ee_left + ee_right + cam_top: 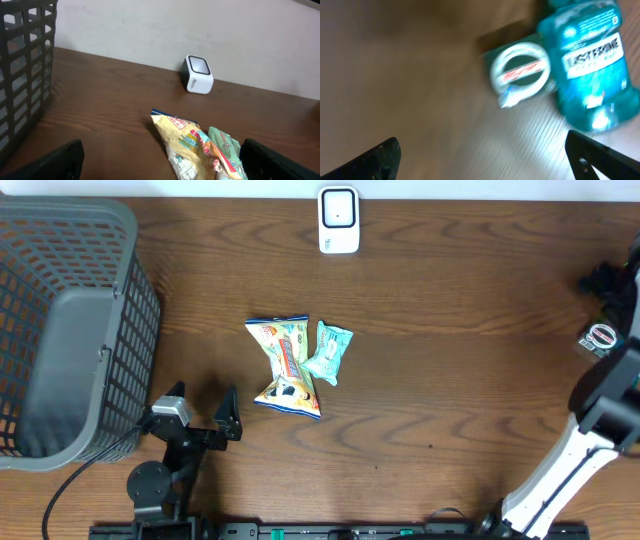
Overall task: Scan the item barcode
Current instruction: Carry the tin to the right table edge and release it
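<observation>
The white barcode scanner [339, 220] stands upright at the table's far edge, also in the left wrist view as scanner [198, 74]. A yellow snack packet [285, 365] and a smaller teal packet [328, 352] lie side by side mid-table. My left gripper [165, 161] is open well above the table just short of them, and the yellow packet [192, 147] lies ahead between its fingers, untouched. My right gripper [482, 155] is open above bare wood. Beyond it are a blue mouthwash bottle [590, 65] and a small dark green box with a white ring on it, both blurred.
A large grey mesh basket [60, 330] fills the left side of the table, close to my left arm [160, 470]. The right arm [590, 430] rises along the right edge, with the small dark green box beside it.
</observation>
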Robot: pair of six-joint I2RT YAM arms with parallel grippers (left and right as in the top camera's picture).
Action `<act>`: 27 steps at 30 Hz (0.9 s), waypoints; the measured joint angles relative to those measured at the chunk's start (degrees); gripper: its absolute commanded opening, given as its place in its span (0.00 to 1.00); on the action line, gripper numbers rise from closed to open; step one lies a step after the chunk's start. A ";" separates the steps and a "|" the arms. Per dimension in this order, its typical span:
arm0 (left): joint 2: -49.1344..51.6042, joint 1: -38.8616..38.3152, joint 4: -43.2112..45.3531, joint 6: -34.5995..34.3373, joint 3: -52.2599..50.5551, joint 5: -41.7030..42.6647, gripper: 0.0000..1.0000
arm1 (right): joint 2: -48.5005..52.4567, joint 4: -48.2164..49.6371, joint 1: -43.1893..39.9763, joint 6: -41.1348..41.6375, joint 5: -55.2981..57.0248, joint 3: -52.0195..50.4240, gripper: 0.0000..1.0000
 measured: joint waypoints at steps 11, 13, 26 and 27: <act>0.00 0.00 0.00 0.00 0.00 -0.02 0.98 | -12.57 -12.11 25.07 0.02 -12.13 1.97 0.93; 0.00 0.00 0.00 0.00 0.00 0.00 0.98 | -11.58 -11.72 31.19 0.28 -12.52 0.35 0.93; 0.00 0.00 0.00 0.00 0.00 -0.02 0.98 | -0.33 -2.69 63.36 15.02 5.92 -5.25 0.86; 0.00 0.00 0.00 0.00 0.00 0.00 0.98 | 0.33 -1.97 64.28 15.82 6.67 -5.25 0.85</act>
